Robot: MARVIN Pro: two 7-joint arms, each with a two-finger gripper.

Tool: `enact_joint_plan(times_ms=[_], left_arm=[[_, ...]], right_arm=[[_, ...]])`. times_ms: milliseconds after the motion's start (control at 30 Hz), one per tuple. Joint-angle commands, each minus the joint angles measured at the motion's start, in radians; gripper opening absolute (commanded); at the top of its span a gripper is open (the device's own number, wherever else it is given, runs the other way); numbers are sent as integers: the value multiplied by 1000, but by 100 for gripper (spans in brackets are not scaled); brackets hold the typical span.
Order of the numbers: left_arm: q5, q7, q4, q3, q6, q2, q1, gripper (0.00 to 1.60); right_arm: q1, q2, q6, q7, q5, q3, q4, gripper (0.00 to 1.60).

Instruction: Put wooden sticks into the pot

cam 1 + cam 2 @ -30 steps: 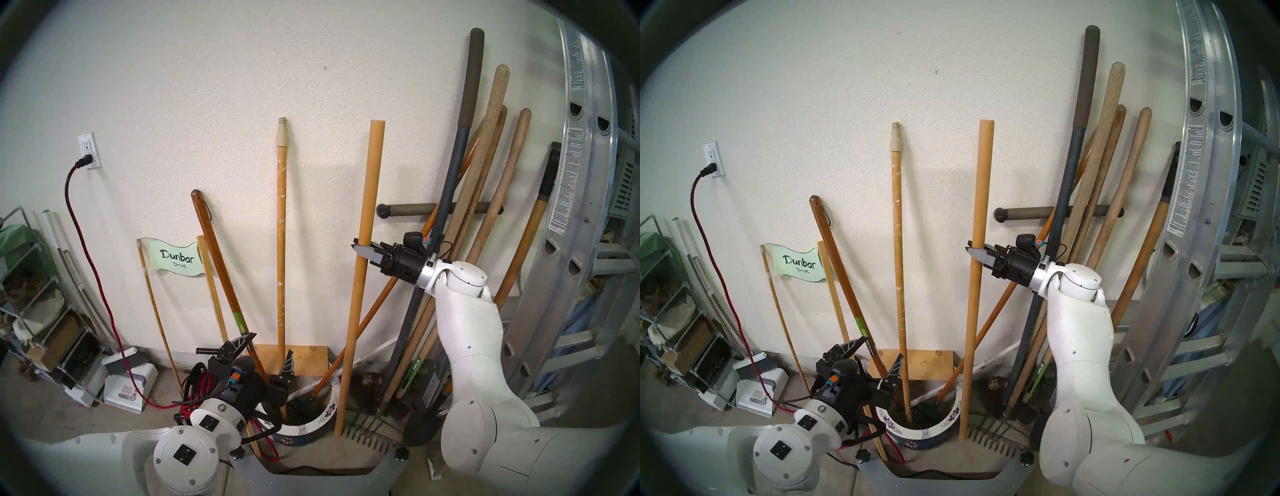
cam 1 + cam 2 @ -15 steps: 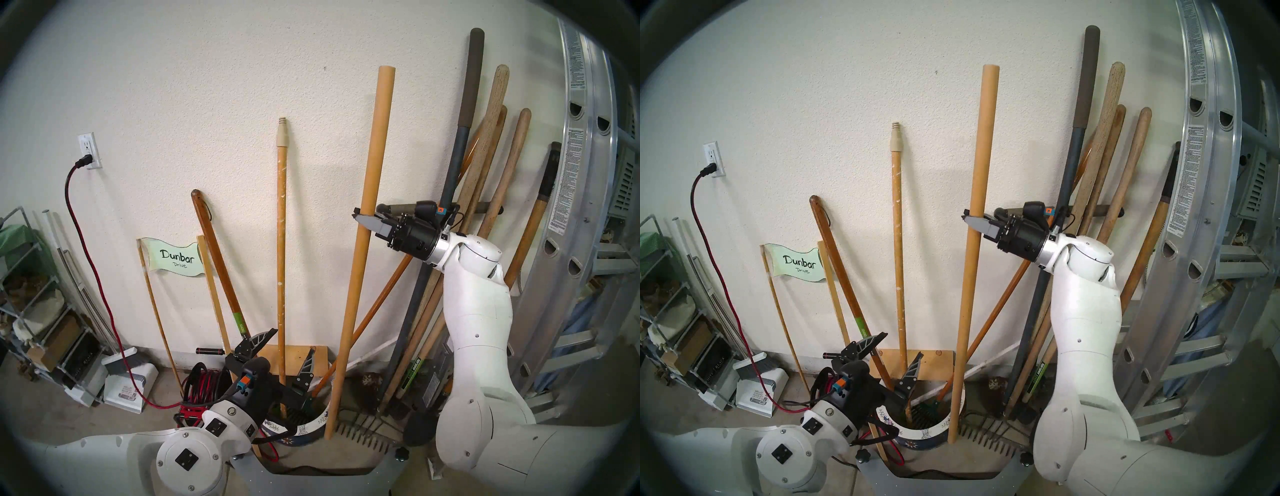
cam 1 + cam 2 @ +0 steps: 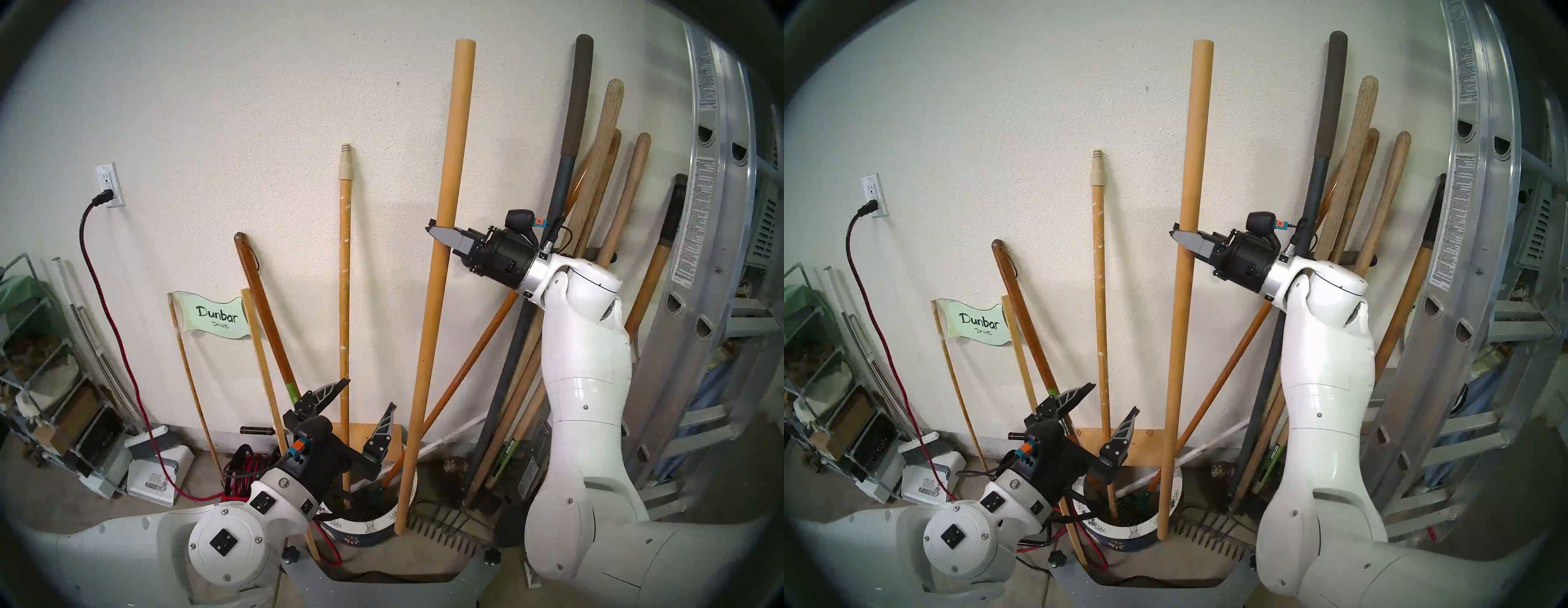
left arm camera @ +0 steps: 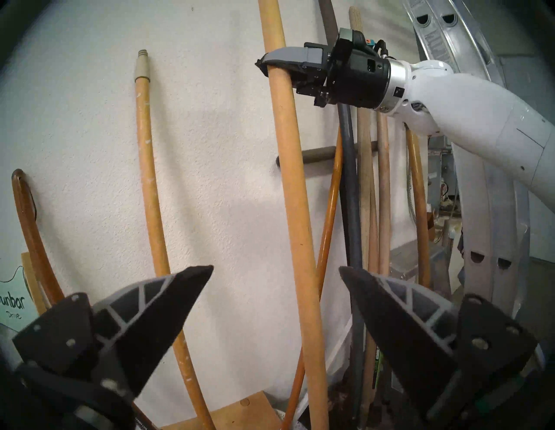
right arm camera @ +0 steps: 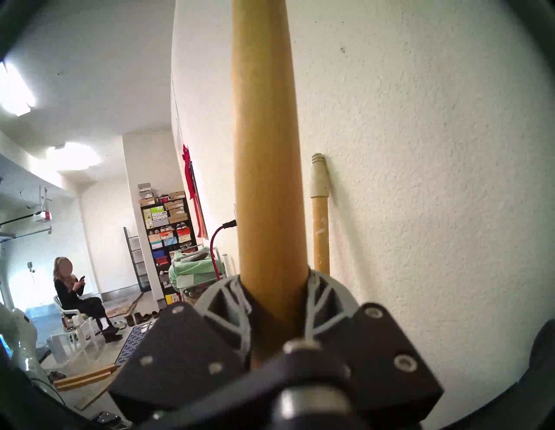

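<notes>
My right gripper [image 3: 439,231] [image 3: 1185,235] is shut on the plain wooden stick [image 3: 428,331] [image 3: 1178,331] [image 5: 264,150] at about mid-length and holds it nearly upright against the wall. The stick's lower end hangs at the right edge of the pot [image 3: 373,524] [image 3: 1123,530]; whether it is over the rim or beside it I cannot tell. The paint-flecked stick [image 3: 344,297] [image 4: 150,186] stands in the pot, its cream tip against the wall. My left gripper [image 3: 369,395] [image 4: 275,267] is open just above the pot's left side and holds nothing.
A dark-brown handle with a cord loop [image 3: 263,305], a thin slat [image 3: 259,352] and an orange rake handle [image 3: 466,361] crowd the pot. Garden tool handles [image 3: 594,212] and an aluminium ladder [image 3: 712,212] lean at the right. Fork tines [image 3: 445,535] lie right of the pot, a red cord [image 3: 244,471] left.
My right gripper has risen with the plain stick; its lower end left the floor and swung left to the pot's right edge. My left gripper rose a little, still open.
</notes>
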Motion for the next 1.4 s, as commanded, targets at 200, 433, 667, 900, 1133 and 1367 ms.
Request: enact_joint_plan(times_ms=[200, 433, 667, 900, 1133, 1367], left_arm=[[-43, -10, 24, -6, -55, 22, 20, 160], [-68, -7, 37, -23, -101, 54, 35, 160], [-98, -52, 64, -26, -109, 41, 8, 160], [-111, -104, 65, -17, -73, -1, -29, 160], [-116, -126, 103, -8, -7, -54, -72, 160], [-129, -145, 138, -9, 34, -98, -117, 160]], right_arm=[[-20, -27, 85, 56, 113, -117, -73, 0], [-43, -6, 116, 17, 166, -178, -79, 0], [-46, 3, 111, -7, 214, -232, -67, 0], [-40, 14, 90, -15, 250, -273, -42, 0], [-48, 33, 83, -3, 280, -294, -51, 0], [-63, 63, 87, 3, 314, -300, -73, 0]])
